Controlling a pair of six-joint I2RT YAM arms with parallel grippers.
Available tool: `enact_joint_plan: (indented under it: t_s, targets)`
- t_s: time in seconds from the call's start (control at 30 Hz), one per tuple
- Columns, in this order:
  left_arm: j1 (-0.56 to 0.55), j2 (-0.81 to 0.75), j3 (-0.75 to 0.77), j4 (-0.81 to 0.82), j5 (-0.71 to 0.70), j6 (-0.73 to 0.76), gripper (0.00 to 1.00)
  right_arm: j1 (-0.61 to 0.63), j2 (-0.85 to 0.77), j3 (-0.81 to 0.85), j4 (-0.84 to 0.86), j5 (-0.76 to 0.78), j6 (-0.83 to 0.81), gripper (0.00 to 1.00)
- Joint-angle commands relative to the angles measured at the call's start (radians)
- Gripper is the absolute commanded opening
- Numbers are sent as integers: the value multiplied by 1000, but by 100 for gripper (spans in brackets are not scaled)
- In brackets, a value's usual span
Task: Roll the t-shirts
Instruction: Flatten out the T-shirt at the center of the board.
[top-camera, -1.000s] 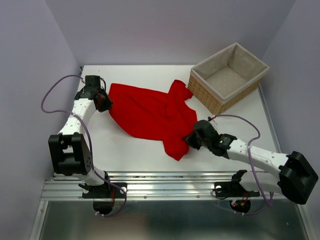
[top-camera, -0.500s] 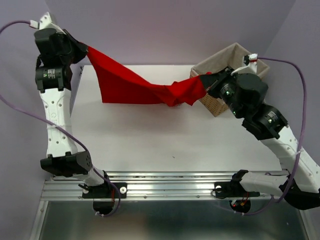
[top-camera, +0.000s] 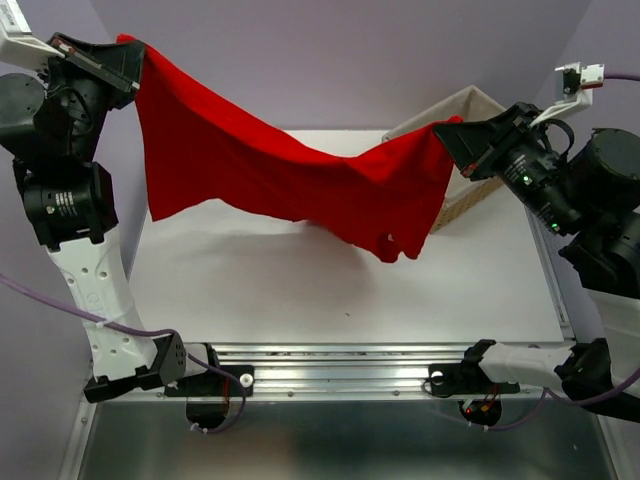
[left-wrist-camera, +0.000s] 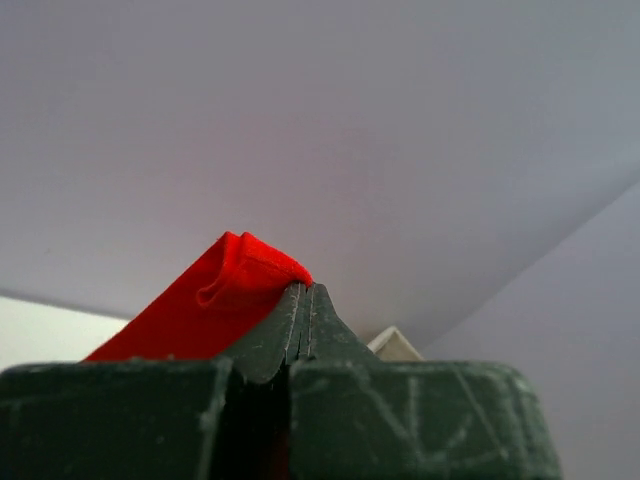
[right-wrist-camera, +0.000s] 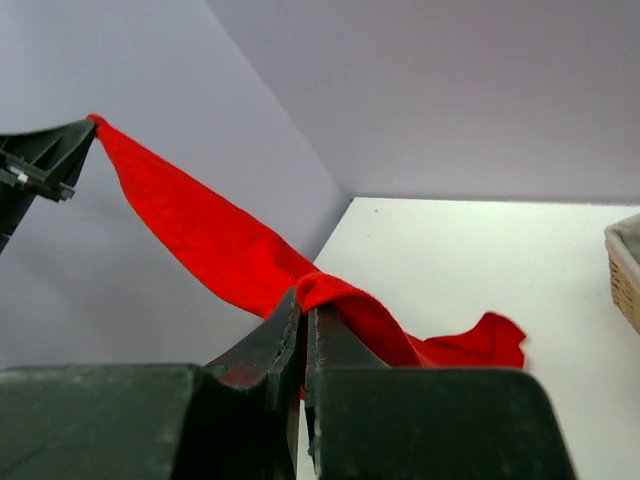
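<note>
The red t-shirt (top-camera: 270, 175) hangs in the air above the white table, stretched between both arms and sagging in the middle. My left gripper (top-camera: 128, 45) is raised high at the far left and shut on one edge of the t-shirt (left-wrist-camera: 215, 300). High on the right, my right gripper (top-camera: 445, 130) is shut on the opposite edge of the t-shirt (right-wrist-camera: 350, 300). A loose sleeve end droops lowest below the right gripper, near the middle of the table. In the right wrist view the left gripper (right-wrist-camera: 90, 125) shows at the far end of the cloth.
A wicker basket (top-camera: 475, 110) with a pale liner stands at the back right of the white table (top-camera: 300, 290), partly behind the cloth and the right gripper. Lilac walls close in the back and both sides. A metal rail runs along the near edge.
One second ago the t-shirt lay crumpled on the table with both grippers low at its ends. Both arms have since lifted it clear and drawn it taut, higher now than half a second ago.
</note>
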Motion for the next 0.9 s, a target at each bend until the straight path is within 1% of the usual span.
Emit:
enact_joint_plan:
  t_s: [0.0, 0.17, 0.2, 0.3, 0.43, 0.53, 0.6, 0.7, 0.73, 0.8, 0.83, 0.87]
  targets:
    - [9, -58, 156, 96, 5, -36, 0, -1, 1, 119, -43, -140, -61, 1]
    - [9, -80, 296, 49, -47, -34, 0, -1, -9, 256, -54, -197, -59, 1]
    - [9, -103, 304, 53, -53, -39, 0, -1, -13, 270, -50, -242, -56, 1]
    - [9, -149, 307, 69, -77, -51, 0, -1, -39, 287, -25, -275, -40, 1]
    - [9, -180, 356, 67, -100, -60, 0, -1, -75, 278, 7, -315, -16, 1]
    - [5, -198, 381, 73, -125, -60, 0, -1, -104, 262, 32, -313, 2, 1]
    - [-3, -212, 379, 83, -156, -53, 0, -1, -114, 258, 36, -298, 4, 1]
    - [-9, -204, 361, 89, -191, -33, 0, -1, -142, 229, 32, -221, 2, 1]
    - [-8, -198, 332, 92, -191, -30, 0, -1, -147, 219, 27, -151, -6, 1]
    - [-9, -172, 295, 95, -182, -22, 0, -1, -148, 190, -3, -82, -12, 1]
    - [-8, -166, 235, 101, -177, -20, 0, -1, -142, 183, -17, -13, -15, 1]
    - [-9, -161, 192, 115, -165, -13, 0, -1, -127, 175, -46, 19, -21, 1]
